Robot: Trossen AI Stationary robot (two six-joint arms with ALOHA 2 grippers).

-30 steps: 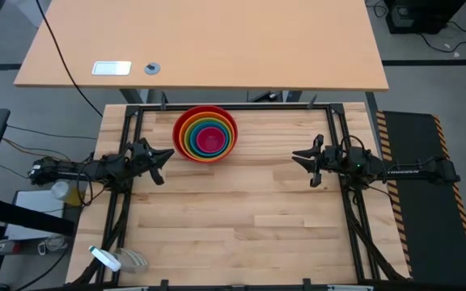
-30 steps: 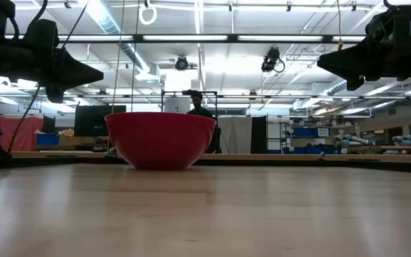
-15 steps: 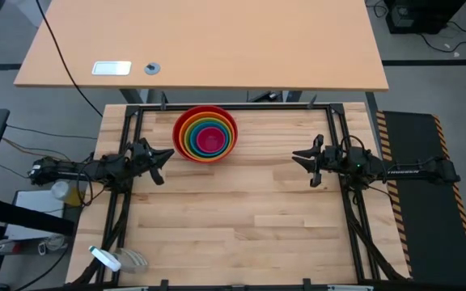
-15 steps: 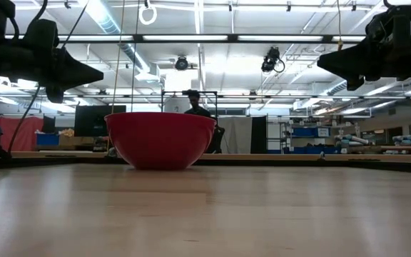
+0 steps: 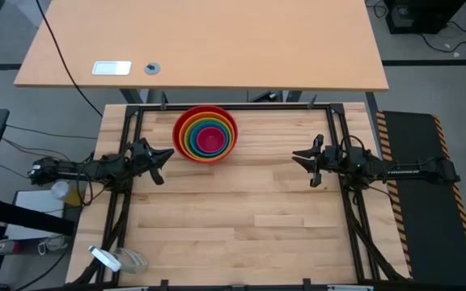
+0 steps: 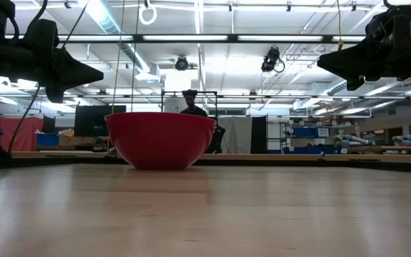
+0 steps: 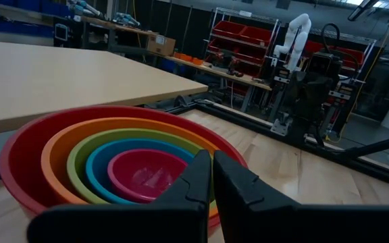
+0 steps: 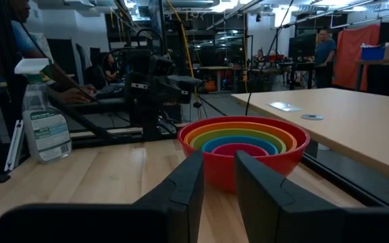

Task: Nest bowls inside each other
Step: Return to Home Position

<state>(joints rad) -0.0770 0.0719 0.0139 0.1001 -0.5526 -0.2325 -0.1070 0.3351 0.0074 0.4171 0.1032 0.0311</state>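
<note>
- My left gripper point(image 7: 212, 172) hangs above the left edge of the tabletop point(image 5: 233, 218), pointing inward, its two fingers pressed together with nothing between them.
- My right gripper point(image 8: 218, 179) hangs above the opposite edge, facing the left one across the wood. Its fingers stand a narrow gap apart and hold nothing.
- In the low view both grippers sit well clear of the surface, one at each upper corner.
- The bowls are all nested in one stack, which stands upright near the far edge of the tabletop, left of centre and closer to my left gripper than to my right.
- The red bowl point(image 6: 160, 139) is the outermost and rests directly on the wood.
- Inside it, in order, sit the orange bowl point(image 7: 54, 158), the green bowl point(image 7: 78, 162) and the blue bowl point(image 7: 98, 169), with the pink bowl point(image 7: 144, 177) in the middle.
- From overhead the rims read as uneven, off-centre rings.
- Neither gripper touches the stack.
- A spray bottle point(image 8: 44, 128) stands off past the left arm.
- A separate tan desk point(image 5: 217, 40) lies beyond the far edge.
- A person point(image 6: 190, 103) shows behind the red bowl, out in the room.
</note>
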